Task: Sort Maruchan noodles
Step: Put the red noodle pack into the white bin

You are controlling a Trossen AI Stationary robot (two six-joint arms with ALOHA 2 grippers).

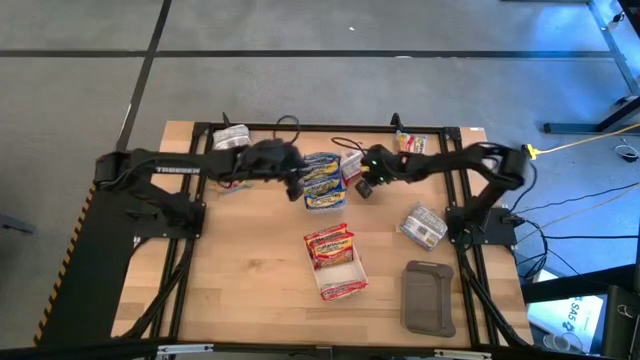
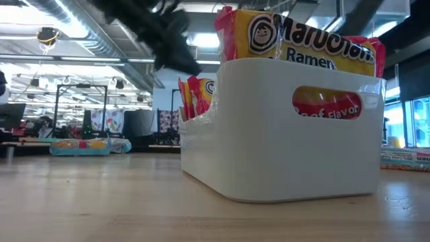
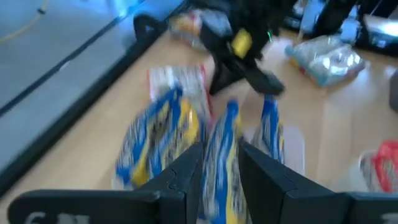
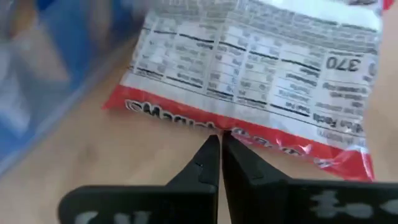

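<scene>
My left gripper (image 3: 219,163) is over the far-middle of the table, and its fingers are part open with nothing between them, right above the blue-yellow pile (image 1: 323,181). My read: I'm mid-sort, moving this gripper empty near the pile.

My right gripper (image 4: 220,144) is just beside that pile on its right, fingers pressed together with nothing between them, tips at the red edge of a red-and-white packet (image 4: 261,68) lying label-down on the wood. No grip there, only touching or nearly so; I can't tell which.

Where the rest sits: the white tray (image 2: 282,148) in the middle of the table holds red-orange packets (image 1: 330,245), standing upright in the low view. A silver-grey packet (image 1: 424,224) lies apart on the right, near the dark grey tray (image 1: 428,296) at the near right, which looks bare. Another silver-grey packet (image 1: 232,137) lies at the far left edge, and 1 more packet (image 1: 411,143) at the far right, colours too small to tell.

Next, as I judge it: the left has nothing to let go, and the blue-yellow packets already lie in their pile. The right has to spread its fingers first, then come down across that red edge to get a bite on the crinkly plastic.
</scene>
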